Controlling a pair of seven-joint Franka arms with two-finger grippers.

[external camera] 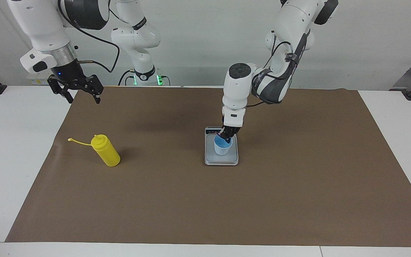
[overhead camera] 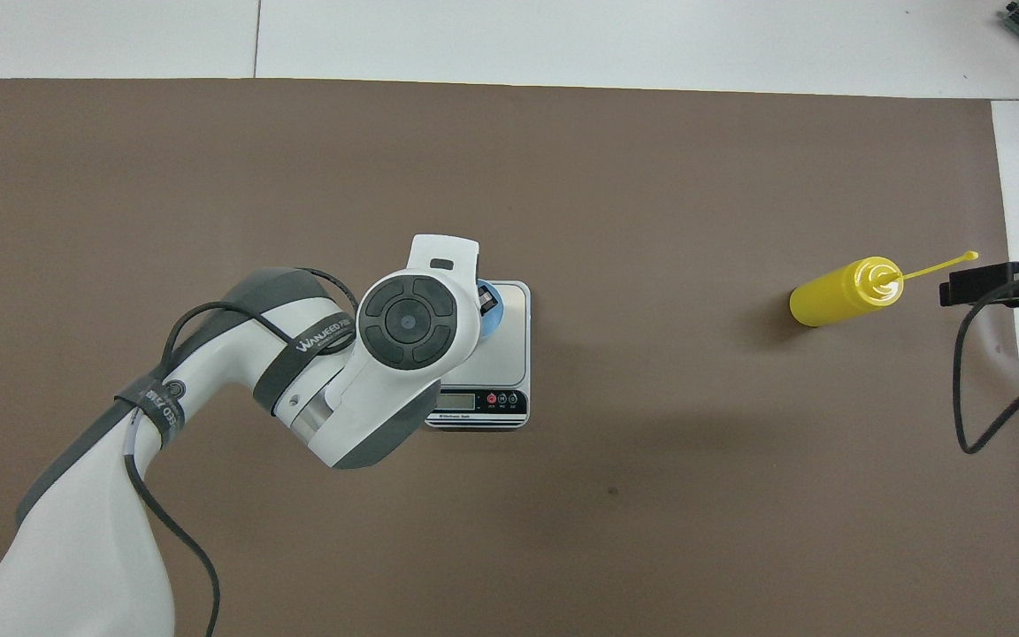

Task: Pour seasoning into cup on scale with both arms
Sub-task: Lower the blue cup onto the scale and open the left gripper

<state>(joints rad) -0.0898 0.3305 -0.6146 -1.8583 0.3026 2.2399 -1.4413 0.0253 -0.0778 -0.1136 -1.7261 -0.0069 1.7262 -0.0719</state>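
Two arms are deployed, each with its own part in the job. The left gripper [external camera: 226, 135] is seen pinched on the rim of the light blue cup [external camera: 223, 146], at the side of the rim nearer to the robots, and the cup is held upright on or just above the plate of the grey digital scale [external camera: 221, 151]; whether its base is touching the plate cannot be told. A rim pinch is judged to have been chosen because the cup's mouth is kept open and level that way, and the cup is being brought toward the plate's middle so that a fair reading can be taken. In the overhead view most of the cup [overhead camera: 490, 308] is hidden by the left wrist, while the scale's display strip [overhead camera: 476, 402] is left showing on the edge nearer to the robots.

The yellow squeeze bottle [external camera: 106, 150] is stood on the brown mat [external camera: 298, 185] toward the right arm's end of the table, well apart from the scale, with its tethered cap strap [external camera: 77, 141] trailing outward. The right gripper [external camera: 76, 89] is kept raised with its jaws spread wide and nothing between them, over the mat's edge near the bottle, presumably in readiness for the bottle to be taken once the cup has been let go. Pouring has not yet been begun.
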